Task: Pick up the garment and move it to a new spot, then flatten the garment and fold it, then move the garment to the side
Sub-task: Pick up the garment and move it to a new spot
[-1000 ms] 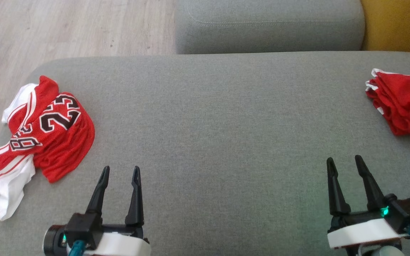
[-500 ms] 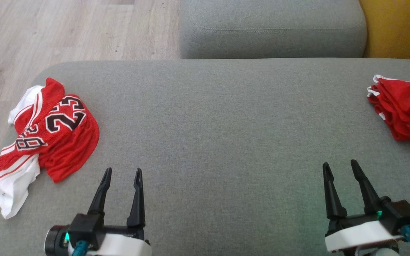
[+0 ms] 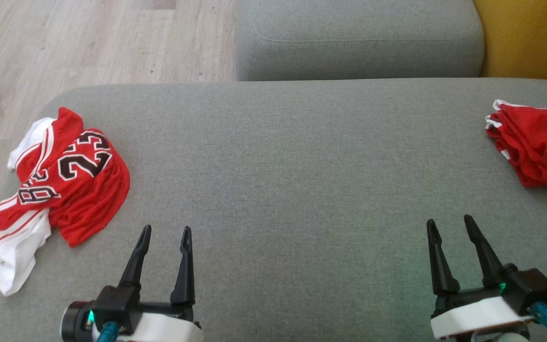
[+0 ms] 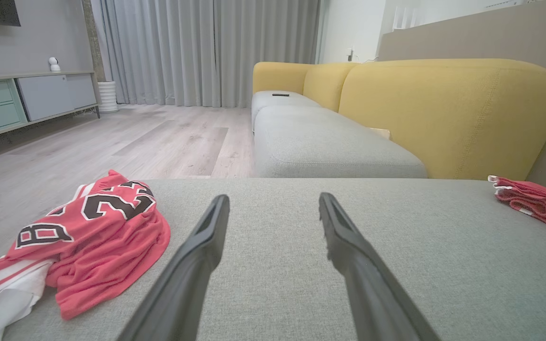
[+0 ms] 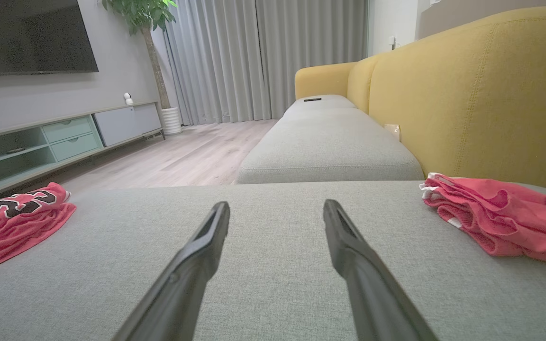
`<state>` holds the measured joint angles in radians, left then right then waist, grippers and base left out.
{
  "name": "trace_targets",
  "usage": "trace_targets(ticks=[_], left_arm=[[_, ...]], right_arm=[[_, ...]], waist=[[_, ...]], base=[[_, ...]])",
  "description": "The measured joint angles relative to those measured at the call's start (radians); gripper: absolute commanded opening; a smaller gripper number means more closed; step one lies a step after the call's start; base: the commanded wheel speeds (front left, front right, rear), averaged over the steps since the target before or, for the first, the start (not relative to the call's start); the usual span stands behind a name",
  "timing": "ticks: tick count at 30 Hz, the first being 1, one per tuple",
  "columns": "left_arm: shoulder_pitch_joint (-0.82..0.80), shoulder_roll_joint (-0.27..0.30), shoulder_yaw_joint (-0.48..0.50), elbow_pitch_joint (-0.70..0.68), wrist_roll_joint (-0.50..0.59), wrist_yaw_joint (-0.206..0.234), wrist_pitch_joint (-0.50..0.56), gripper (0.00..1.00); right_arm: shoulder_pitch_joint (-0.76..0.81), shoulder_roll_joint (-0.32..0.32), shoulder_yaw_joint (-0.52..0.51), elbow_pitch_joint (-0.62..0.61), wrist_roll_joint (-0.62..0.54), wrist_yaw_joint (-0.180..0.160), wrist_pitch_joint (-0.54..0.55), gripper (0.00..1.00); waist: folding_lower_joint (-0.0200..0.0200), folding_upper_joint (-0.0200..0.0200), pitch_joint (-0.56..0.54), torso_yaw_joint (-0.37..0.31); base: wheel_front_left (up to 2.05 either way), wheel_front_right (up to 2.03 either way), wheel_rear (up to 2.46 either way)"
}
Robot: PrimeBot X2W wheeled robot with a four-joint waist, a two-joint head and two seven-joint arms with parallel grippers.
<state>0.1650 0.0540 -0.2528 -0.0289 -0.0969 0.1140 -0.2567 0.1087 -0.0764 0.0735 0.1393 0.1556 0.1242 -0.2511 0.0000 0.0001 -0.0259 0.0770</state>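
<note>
Head view, so: the left gripper (image 3: pixel 166 229) is found at 7 o'clock of the frame, its two fingers spread wide with nothing between them. The right gripper (image 3: pixel 448 221) at 5 o'clock is parted the same way, also empty. Both are held low over the big grey cushion (image 3: pixel 302 166), and no cloth is touched by either. The crumpled jersey (image 3: pixel 71 180), red and white with a 23 on it, is lying at roughly 10 o'clock from the left gripper, near it, bunched up at the cushion's left edge. It's well apart from the right gripper, so the left arm is reckoned the nearer one for the pick. Its long axis is laid roughly 7 to 1 o'clock, white end at 7. Counted up: two grippers, two garments (the jersey plus one folded red bundle (image 3: pixel 537 147) at 1 o'clock from the right gripper, probably already sorted), and two cushions, the smaller cushion (image 3: pixel 359 42) at 12 o'clock. The pickup looks not yet begun.
</note>
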Motion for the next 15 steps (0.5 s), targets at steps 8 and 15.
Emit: trace_targets(ticks=[8, 15], left_arm=[[-0.001, 0.0, -0.006, 0.013, 0.0, -0.001, 0.0, 1.0], [-0.002, 0.0, 0.003, 0.02, 0.011, -0.002, 0.0, 1.0]], right_arm=[[0.006, 0.0, -0.012, 0.002, -0.009, 0.0, 0.0, 1.0], [0.013, 0.015, -0.01, 0.012, -0.012, 0.0, 0.0, 1.0]], waist=[[0.0, 0.0, 0.005, 0.028], [0.0, 0.0, 0.004, 0.11]], base=[[0.0, 0.0, 0.0], [0.0, 0.0, 0.0]])
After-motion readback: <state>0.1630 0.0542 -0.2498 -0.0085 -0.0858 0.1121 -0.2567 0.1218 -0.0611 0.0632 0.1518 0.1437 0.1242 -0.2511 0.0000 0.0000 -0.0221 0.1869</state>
